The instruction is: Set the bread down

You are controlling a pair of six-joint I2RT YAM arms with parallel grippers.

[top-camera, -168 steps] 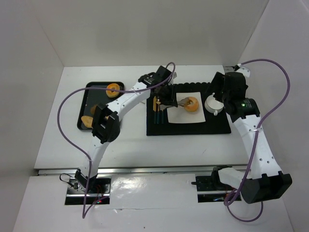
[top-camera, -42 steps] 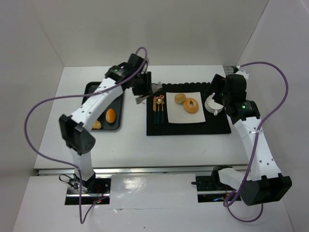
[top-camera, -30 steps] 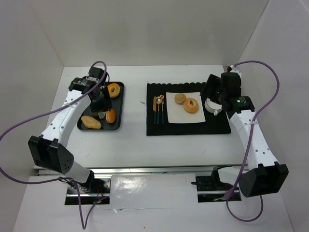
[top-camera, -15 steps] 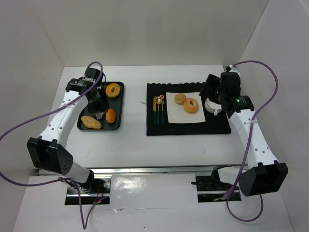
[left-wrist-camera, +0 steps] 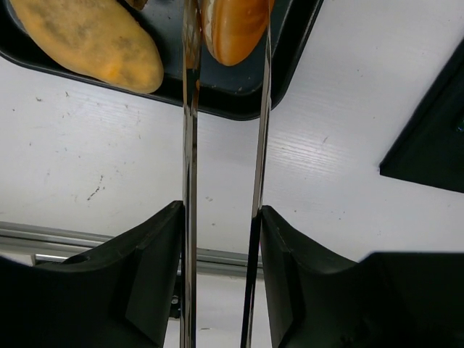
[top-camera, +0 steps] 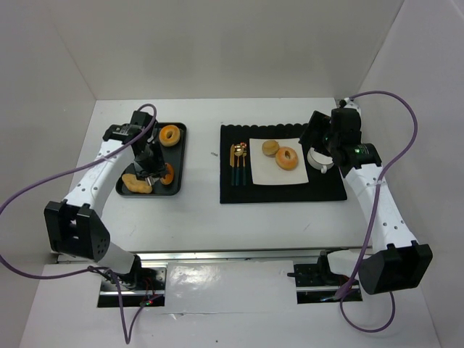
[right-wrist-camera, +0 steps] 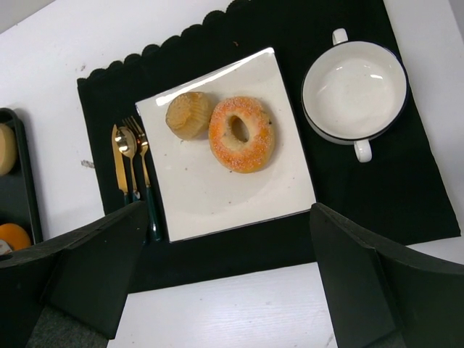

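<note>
My left gripper [top-camera: 148, 161] [left-wrist-camera: 221, 210] is shut on metal tongs [left-wrist-camera: 190, 145] over the black tray [top-camera: 130, 138]. The tong tips straddle an orange bun [left-wrist-camera: 232, 25] [top-camera: 168, 174]; whether they squeeze it is cut off by the frame edge. A long bread [left-wrist-camera: 87, 43] [top-camera: 135, 184] and a ring doughnut [top-camera: 170, 135] also lie in the tray. On the white plate [top-camera: 277, 175] [right-wrist-camera: 217, 196] lie a small bun [right-wrist-camera: 188, 114] [top-camera: 270, 148] and a sugared doughnut [right-wrist-camera: 241, 133] [top-camera: 288, 158]. My right gripper [right-wrist-camera: 228, 210] [top-camera: 322, 139] is open and empty above the plate.
A black mat [top-camera: 283, 192] carries the plate, a white two-handled bowl [right-wrist-camera: 354, 87] [top-camera: 320, 157] on its right, and gold cutlery [right-wrist-camera: 130, 156] [top-camera: 238, 161] on its left. White walls close in the table on three sides.
My left arm has swung with the tongs from the plate back to the tray, leaving a small bun on the plate, and now sits over the orange bun. The right arm shifted slightly.
</note>
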